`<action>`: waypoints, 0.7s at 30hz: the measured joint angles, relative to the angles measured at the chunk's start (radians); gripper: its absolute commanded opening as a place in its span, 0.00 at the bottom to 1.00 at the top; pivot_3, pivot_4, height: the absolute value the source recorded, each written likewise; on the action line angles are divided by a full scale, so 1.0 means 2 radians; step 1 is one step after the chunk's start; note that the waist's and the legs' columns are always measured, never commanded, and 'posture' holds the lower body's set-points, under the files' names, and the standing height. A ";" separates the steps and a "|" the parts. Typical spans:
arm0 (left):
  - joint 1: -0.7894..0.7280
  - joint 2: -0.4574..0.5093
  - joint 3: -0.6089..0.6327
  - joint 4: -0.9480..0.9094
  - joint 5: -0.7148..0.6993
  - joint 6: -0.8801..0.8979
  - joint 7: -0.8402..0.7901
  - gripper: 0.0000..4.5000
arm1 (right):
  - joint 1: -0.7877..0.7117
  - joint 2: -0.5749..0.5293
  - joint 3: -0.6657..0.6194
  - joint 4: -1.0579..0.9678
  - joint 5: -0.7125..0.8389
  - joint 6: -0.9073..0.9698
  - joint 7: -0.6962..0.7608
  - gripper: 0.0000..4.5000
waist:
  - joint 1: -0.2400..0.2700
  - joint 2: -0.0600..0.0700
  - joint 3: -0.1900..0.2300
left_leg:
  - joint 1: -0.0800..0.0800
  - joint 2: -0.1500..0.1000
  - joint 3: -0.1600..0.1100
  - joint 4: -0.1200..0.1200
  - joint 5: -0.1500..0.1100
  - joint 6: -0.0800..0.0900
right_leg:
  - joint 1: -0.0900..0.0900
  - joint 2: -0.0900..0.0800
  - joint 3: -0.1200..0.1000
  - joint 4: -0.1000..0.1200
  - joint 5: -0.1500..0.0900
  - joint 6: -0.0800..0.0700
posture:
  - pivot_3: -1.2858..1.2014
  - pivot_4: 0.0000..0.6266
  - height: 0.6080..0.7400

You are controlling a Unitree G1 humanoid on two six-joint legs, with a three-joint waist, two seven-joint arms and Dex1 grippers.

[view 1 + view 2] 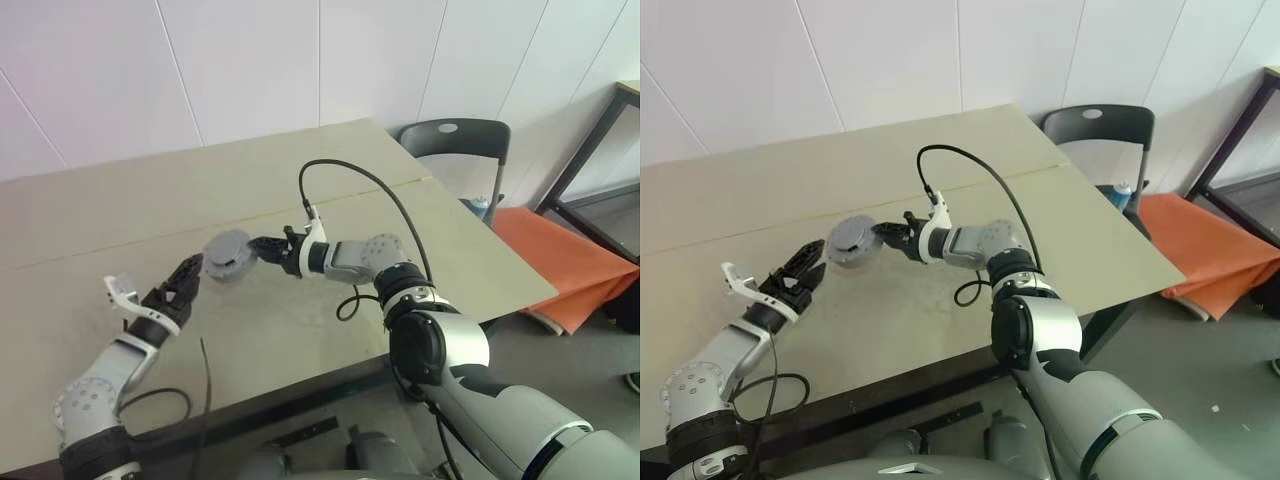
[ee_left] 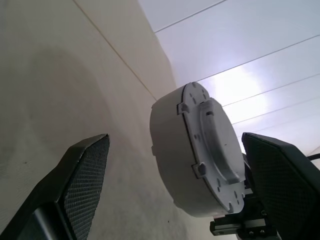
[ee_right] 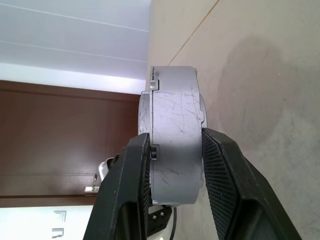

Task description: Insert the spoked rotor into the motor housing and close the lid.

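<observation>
right gripper pinches the scratched grey puck-shaped motor housing on edge, left gripper wide open at its 8 o'clock

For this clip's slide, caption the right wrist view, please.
Right gripper clamps the closed grey motor housing by its flat faces, above the beige table.

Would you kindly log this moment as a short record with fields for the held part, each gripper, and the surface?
Held part: round grey motor housing, closed casing, lifted off the table
Right gripper: shut on the housing's flat faces
Left gripper: open, beside the housing, not touching
Surface: beige table
Background: dark chair past the table's far corner
</observation>
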 measured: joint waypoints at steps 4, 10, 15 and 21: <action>-0.001 0.002 -0.002 0.013 0.000 -0.001 0.000 1.00 | 0.000 0.000 0.001 0.000 0.000 0.000 0.000 0.27 | 0.000 0.000 0.000 | 0.000 0.000 0.000 0.000 0.000 0.000 | 0.000 0.000 0.000 0.000 0.000 0.000 | 0.52 0.00 1.00; -0.008 0.002 -0.002 0.025 -0.007 -0.001 -0.006 1.00 | 0.000 0.000 0.002 -0.001 0.001 0.000 0.001 0.27 | 0.000 0.000 0.000 | 0.000 0.000 0.000 0.000 0.000 0.000 | 0.000 0.000 0.000 0.000 0.000 0.000 | 0.52 0.00 1.00; -0.009 0.001 -0.002 0.031 -0.018 0.005 -0.016 1.00 | 0.000 0.000 0.003 -0.002 0.003 0.000 0.001 0.27 | 0.000 0.000 0.000 | 0.000 0.000 0.000 0.000 0.000 0.000 | 0.000 0.000 0.000 0.000 0.000 0.000 | 0.52 0.00 1.00; -0.013 -0.006 -0.008 0.036 -0.022 0.009 -0.024 1.00 | 0.000 0.000 0.006 -0.002 0.004 0.001 0.001 0.27 | 0.000 0.000 0.000 | 0.000 0.000 0.000 0.000 0.000 0.000 | 0.000 0.000 0.000 0.000 0.000 0.000 | 0.52 0.00 1.00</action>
